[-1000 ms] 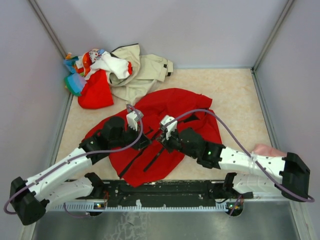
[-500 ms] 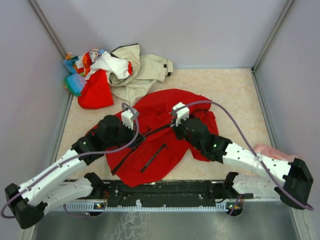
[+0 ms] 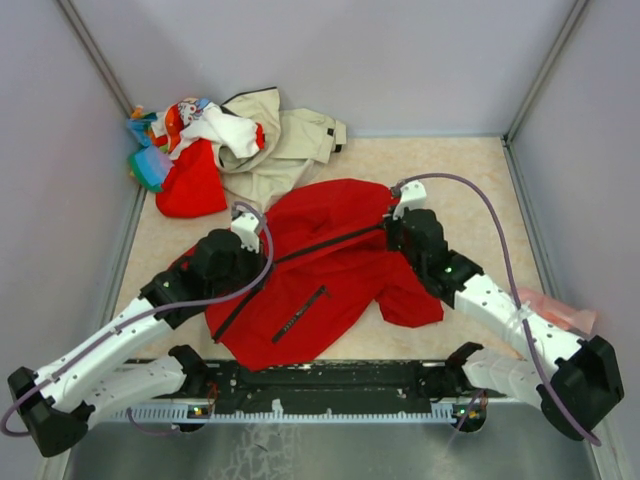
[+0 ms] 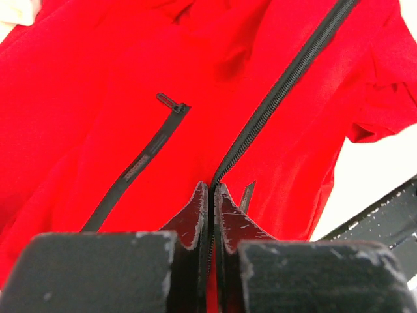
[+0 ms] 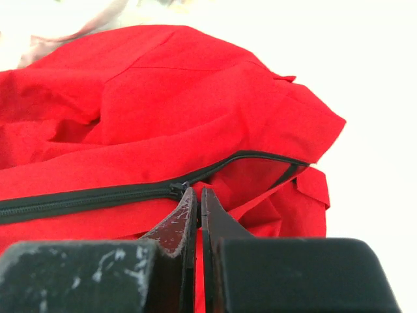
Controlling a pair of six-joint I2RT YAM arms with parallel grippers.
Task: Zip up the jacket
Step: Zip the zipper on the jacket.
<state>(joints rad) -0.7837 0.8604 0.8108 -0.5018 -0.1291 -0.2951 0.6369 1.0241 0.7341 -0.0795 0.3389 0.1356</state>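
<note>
Bright even light, soft shadows in top view; wrist views overexposed, table [image 5: 378,78] blown white, foreground soft.

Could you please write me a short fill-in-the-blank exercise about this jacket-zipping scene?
1. The jacket being zipped is ___ in colour.
2. Its front zipper is ___ in colour.
3. The left pincer and the right pincer each have their jaws ___.
4. In the top view, the heap of other clothes lies in the far ___ corner.
Missing words: red; black; shut; left.
</note>
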